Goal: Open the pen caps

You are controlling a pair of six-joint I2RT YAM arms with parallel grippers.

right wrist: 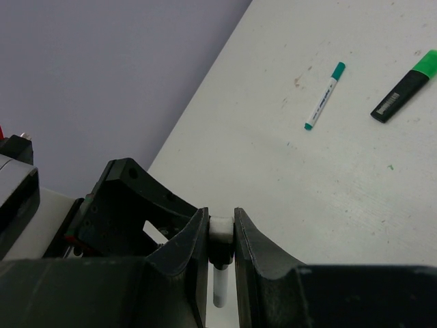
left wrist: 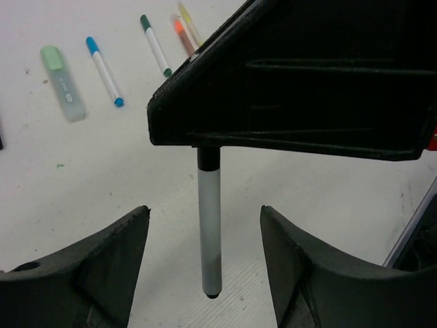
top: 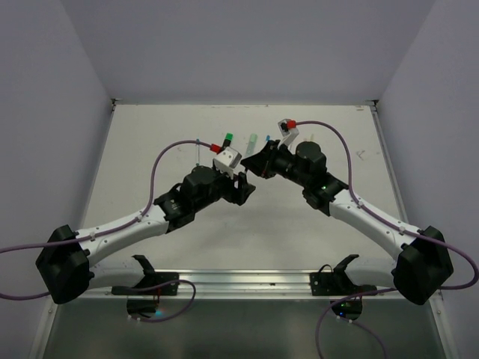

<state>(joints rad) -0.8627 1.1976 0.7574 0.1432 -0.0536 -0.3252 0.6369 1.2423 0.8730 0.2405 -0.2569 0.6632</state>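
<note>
One pen [left wrist: 209, 232] | top hidden (between jaws) | right gripper [right wrist: 220, 229] clamps it

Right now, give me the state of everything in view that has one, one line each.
right gripper: shut on the white pen
white pen: gripped at one end, free end between the left gripper's fingers, touching neither
left gripper: open
mint highlighter: lying flat, pale green cap on
black highlighter: lying flat, bright green cap on
</note>
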